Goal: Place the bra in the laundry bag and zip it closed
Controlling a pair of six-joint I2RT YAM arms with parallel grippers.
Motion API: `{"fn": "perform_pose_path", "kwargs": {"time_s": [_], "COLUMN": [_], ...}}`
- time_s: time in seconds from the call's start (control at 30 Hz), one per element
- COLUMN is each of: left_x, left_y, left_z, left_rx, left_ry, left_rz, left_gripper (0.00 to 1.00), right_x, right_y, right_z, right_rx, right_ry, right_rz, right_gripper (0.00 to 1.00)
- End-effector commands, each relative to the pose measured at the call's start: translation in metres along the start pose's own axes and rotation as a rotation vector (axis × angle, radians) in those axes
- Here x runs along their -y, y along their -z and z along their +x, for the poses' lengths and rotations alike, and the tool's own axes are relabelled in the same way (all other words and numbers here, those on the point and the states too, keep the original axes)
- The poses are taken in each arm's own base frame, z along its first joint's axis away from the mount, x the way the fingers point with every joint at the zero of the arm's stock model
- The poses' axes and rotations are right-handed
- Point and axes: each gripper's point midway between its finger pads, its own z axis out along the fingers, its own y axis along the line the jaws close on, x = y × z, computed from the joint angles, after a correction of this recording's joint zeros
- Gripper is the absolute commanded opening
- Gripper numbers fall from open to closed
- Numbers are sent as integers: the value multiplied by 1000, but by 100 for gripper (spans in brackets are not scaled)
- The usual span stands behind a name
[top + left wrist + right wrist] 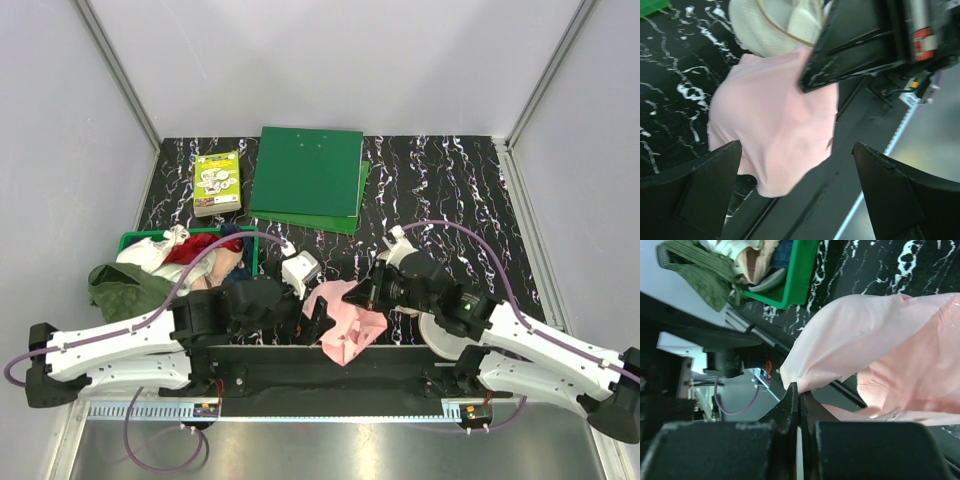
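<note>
Pinching the light pink soft fabric bra (348, 325) at the middle of the bench's near edge, right gripper (798, 388) closed on a fold, likely for carrying to the round cream-white mesh laundry bag (772, 27) just beside. With left gripper (797, 170) spread wide, empty.

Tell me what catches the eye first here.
A pink bra hangs above the near edge of the table. The right tool is shut on its edge; the left tool gapes open over it. The cream laundry bag sits beside it, under the right arm.
</note>
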Motion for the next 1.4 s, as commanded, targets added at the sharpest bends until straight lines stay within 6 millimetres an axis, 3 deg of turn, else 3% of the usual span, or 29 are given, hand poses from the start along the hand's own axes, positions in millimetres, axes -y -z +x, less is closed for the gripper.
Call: {"fn": "perform_pose_path", "kwargs": {"time_s": [0.0, 0.27, 0.33, 0.4, 0.5, 0.63, 0.7, 0.73, 0.8, 0.83, 0.93, 0.97, 1.07, 1.17, 1.37], "left_x": [-14, -35, -37, -38, -33, -34, -32, -36, -31, -36, -40, -44, -62, -92, -138], "left_y": [-6, -24, -26, -30, -38, -43, -42, -40, -37, -37, -35, -35, -39, -48, -56], "left_z": [-13, -2, -3, -3, -2, -8, -14, -15, -18, -19, -19, -17, -7, 11, 10], "left_rx": [45, -2, -2, -6, -22, -39, -37, -48, -75, -88, -165, -187, -257, -330, -300], "left_ry": [-71, -163, -179, -186, -205, -183, -168, -157, -133, -109, -34, -5, 80, 193, 332], "left_rz": [-123, -248, -257, -268, -239, -219, -200, -207, -177, -190, -191, -203, -220, -254, -354], "left_gripper": [99, 97, 88, 72, 58, 31, 23, 19, 6, 0, 0, 0, 0, 0, 0], "right_x": [-36, -42, -44, -45, -46, -46, -36, -34, -14, -13, 18, 23, 34, 37, 55], "right_y": [18, 24, 27, 28, 31, 35, 34, 34, 31, 33, 38, 40, 48, 47, 15], "right_z": [-16, -11, -11, -9, -9, -8, -7, -8, -2, -5, -4, -7, -13, -15, 6], "right_rx": [35, 14, 18, 9, 8, 15, 14, 15, -8, -7, -27, -20, -23, -33, -69], "right_ry": [-37, -54, -56, -59, -64, -68, -68, -58, -50, -24, 26, 41, 101, 130, 24], "right_rz": [-116, -163, -175, -182, -193, -201, -156, -131, -26, -6, 178, 211, 302, 336, 339], "right_gripper": [0, 0, 0, 0, 0, 2, 15, 27, 32, 36, 55, 65, 79, 85, 88]}}
